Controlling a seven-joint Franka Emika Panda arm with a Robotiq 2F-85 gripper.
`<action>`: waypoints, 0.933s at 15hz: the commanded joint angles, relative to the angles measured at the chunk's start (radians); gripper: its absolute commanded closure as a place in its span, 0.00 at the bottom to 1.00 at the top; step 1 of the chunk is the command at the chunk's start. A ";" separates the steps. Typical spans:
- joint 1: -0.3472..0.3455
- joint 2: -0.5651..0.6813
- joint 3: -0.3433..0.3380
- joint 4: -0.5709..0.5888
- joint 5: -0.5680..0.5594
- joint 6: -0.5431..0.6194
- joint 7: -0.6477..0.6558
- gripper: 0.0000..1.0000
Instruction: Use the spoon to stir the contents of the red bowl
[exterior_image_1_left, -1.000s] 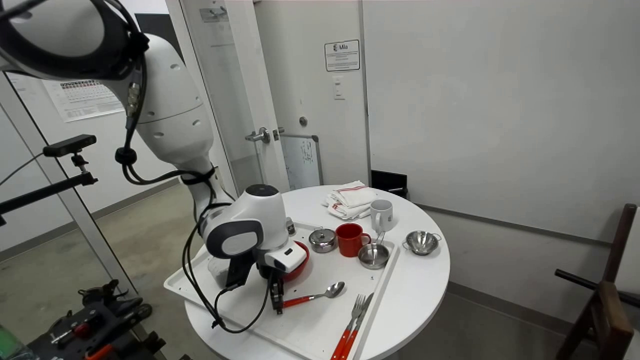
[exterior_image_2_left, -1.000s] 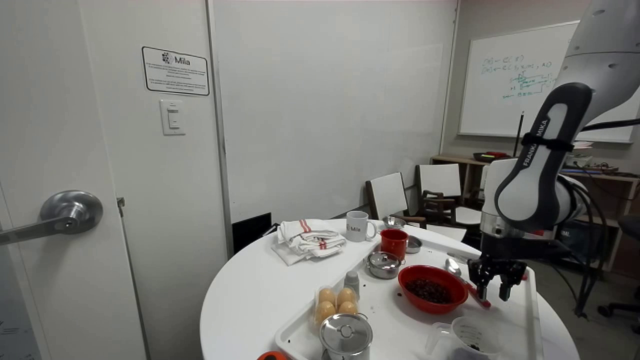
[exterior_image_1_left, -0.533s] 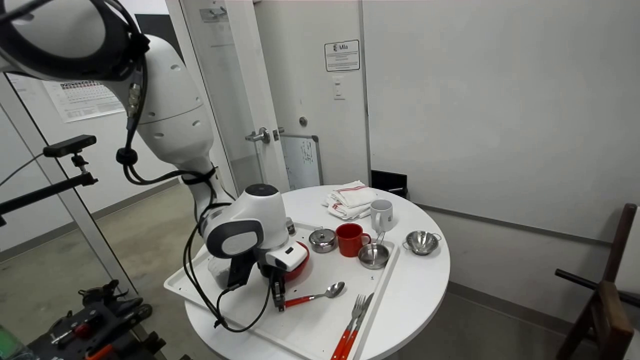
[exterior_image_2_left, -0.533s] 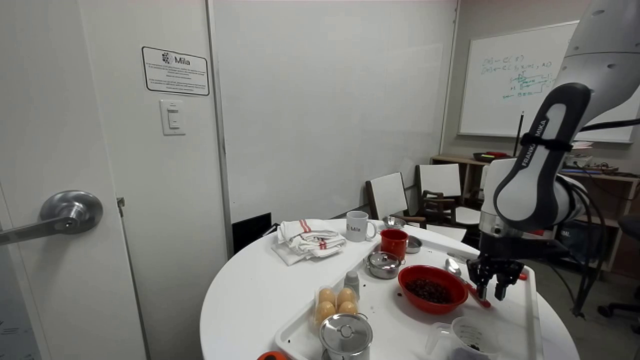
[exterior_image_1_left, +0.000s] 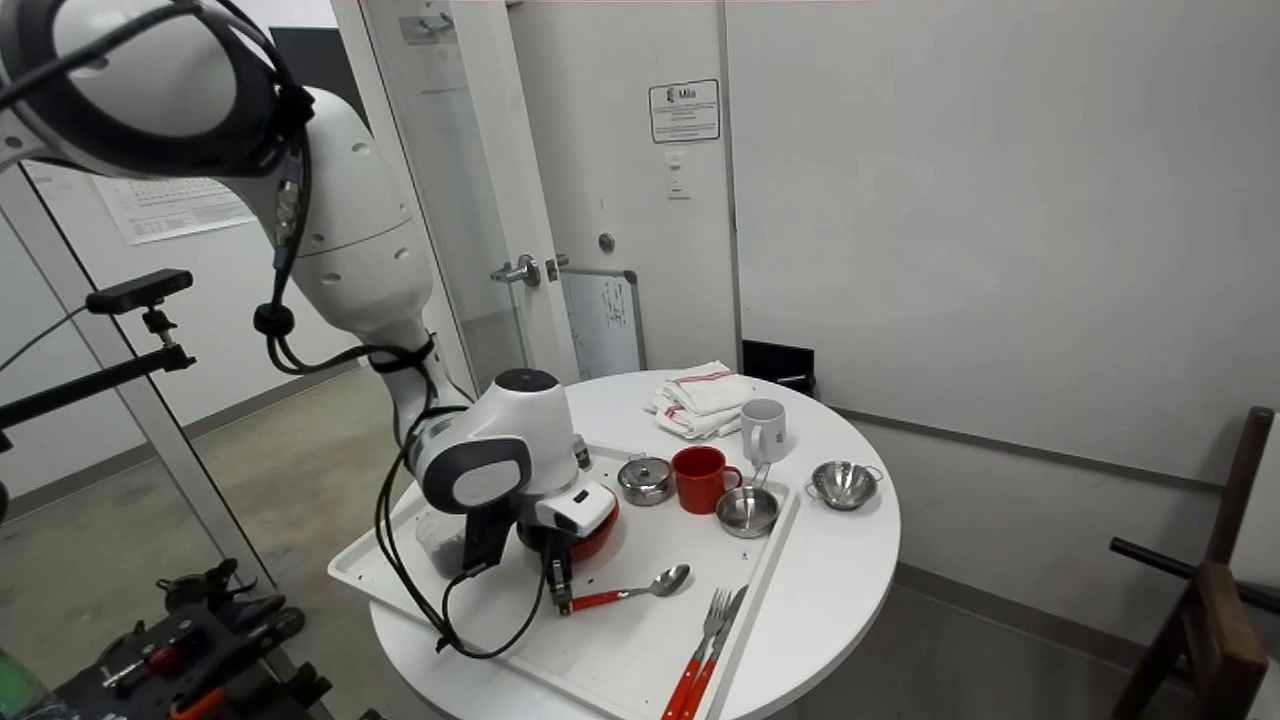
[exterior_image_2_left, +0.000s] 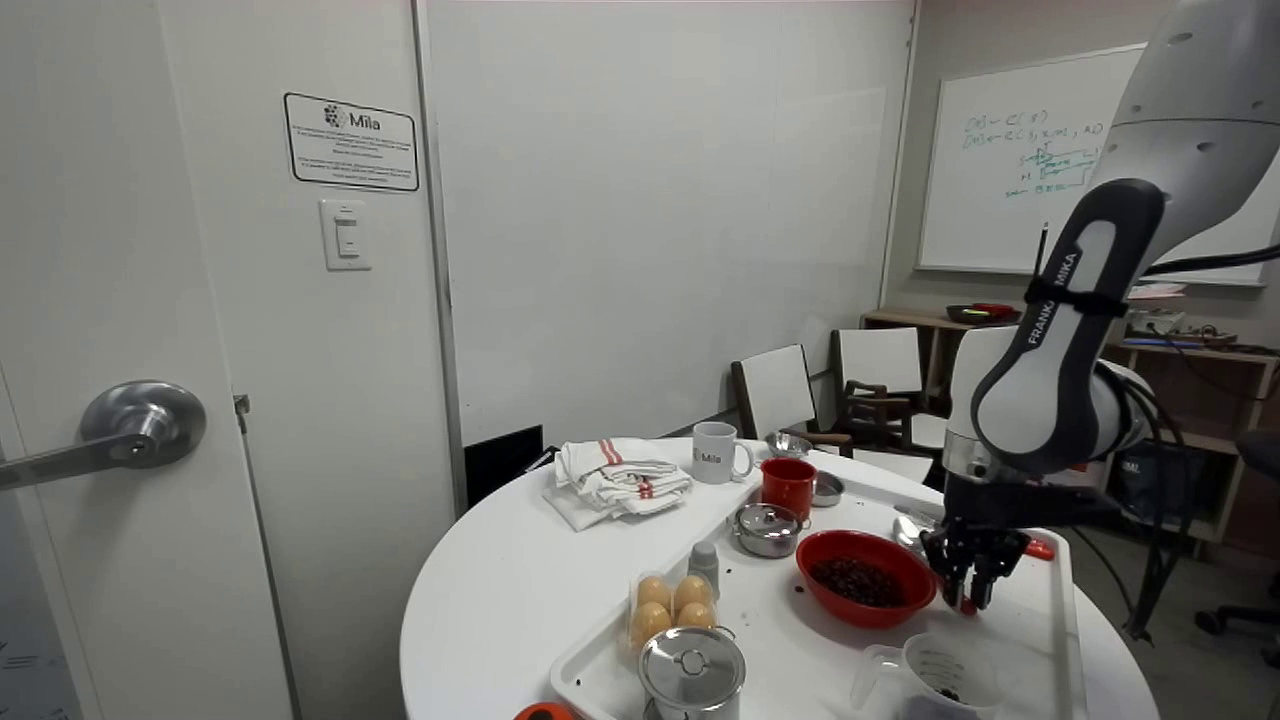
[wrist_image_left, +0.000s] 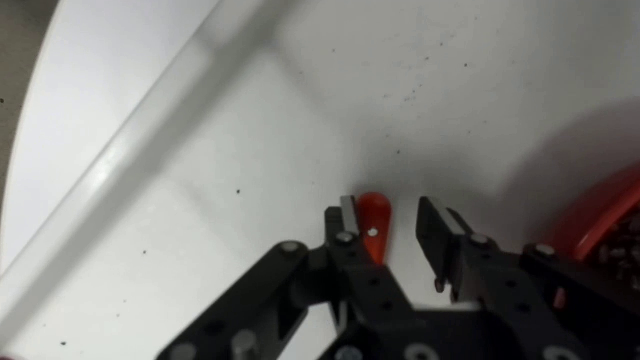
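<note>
Apparently, grasping the spoon (exterior_image_1_left: 612, 597) is the step in hand: it lies on the tray (exterior_image_1_left: 630, 650), head to the right in an exterior view, its handle end between the parted fingers of the claw (wrist_image_left: 387, 215), nearer one of them. Just left of the claw in an exterior view sits the red bowl (exterior_image_2_left: 870, 617). Next likely comes closing on the handle, then lifting it before any stirring.

Red-handled spoon (exterior_image_1_left: 610, 597) lying flat beside dark-filled red bowl (exterior_image_2_left: 866, 616).
</note>
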 joint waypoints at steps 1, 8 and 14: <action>0.015 0.030 -0.021 0.037 0.011 -0.026 -0.024 0.87; 0.010 0.022 -0.025 0.025 0.021 -0.038 -0.015 0.99; 0.111 -0.165 -0.132 -0.110 0.008 -0.083 0.050 0.95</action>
